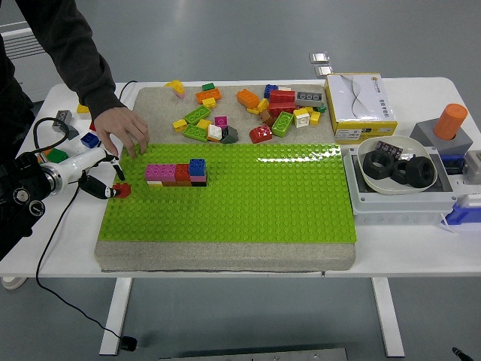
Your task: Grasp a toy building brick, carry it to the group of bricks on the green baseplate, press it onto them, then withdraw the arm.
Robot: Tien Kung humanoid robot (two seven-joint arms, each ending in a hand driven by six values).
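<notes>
Red brick (122,189) sits pinched in the left hand (101,177) over the green baseplate's (233,203) left edge, short of the joined bricks (176,174). A person's hand (120,129) rests on the baseplate's far-left corner, near the loose bricks (248,113).

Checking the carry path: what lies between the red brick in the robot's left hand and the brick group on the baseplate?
Only bare green baseplate studs, in the head view, between the red brick and the brick group.
</notes>
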